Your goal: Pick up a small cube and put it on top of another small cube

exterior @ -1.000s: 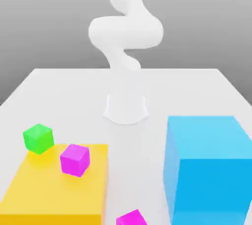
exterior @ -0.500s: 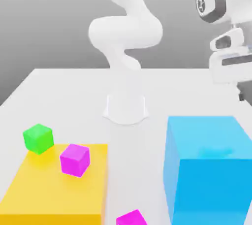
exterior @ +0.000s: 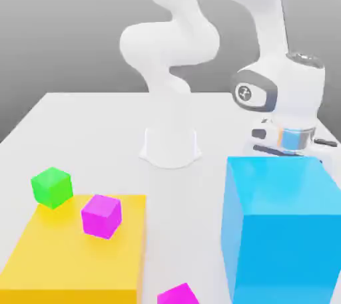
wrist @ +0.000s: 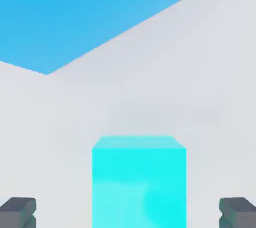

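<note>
Looming over the bench (exterior: 193, 229), the big blue block (exterior: 283, 249) could be bumped by the arm working close behind it; beside that block, the wide-open, empty gripper (wrist: 128, 214) could clip the turquoise cube (wrist: 139, 187) between its fingers if lowered off-centre.

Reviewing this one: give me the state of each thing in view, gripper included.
Gripper: open, a finger to each side of the turquoise cube, touching neither side.
Turquoise cube: not gripped, nothing stacked on it.
Magenta cube on the yellow block: resting there, nothing on top.
Yellow block: lying flat, bearing that magenta cube.
Blue block: upright, bare on top.
</note>
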### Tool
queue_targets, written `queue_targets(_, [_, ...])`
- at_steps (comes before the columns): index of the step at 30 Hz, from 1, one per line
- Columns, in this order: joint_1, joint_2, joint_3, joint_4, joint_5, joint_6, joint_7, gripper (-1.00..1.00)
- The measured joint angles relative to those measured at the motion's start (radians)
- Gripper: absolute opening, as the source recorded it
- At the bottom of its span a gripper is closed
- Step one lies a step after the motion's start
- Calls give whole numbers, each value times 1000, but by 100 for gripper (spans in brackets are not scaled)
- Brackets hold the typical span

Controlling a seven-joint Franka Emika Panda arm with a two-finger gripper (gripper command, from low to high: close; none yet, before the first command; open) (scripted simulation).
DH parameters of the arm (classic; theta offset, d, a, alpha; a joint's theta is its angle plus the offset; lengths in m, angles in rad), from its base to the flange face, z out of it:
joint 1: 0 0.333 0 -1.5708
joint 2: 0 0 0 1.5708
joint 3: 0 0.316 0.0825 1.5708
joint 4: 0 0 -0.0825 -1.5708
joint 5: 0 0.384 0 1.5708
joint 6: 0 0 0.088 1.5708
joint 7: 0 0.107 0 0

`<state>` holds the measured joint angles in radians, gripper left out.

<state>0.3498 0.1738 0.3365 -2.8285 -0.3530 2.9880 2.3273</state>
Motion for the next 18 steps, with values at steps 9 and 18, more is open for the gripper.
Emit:
queue_targets(9, [185,107,-215,27,-131,87,101,-100])
queue_targets(18, [47,-156,47,-39,313,-114,-248,-100])
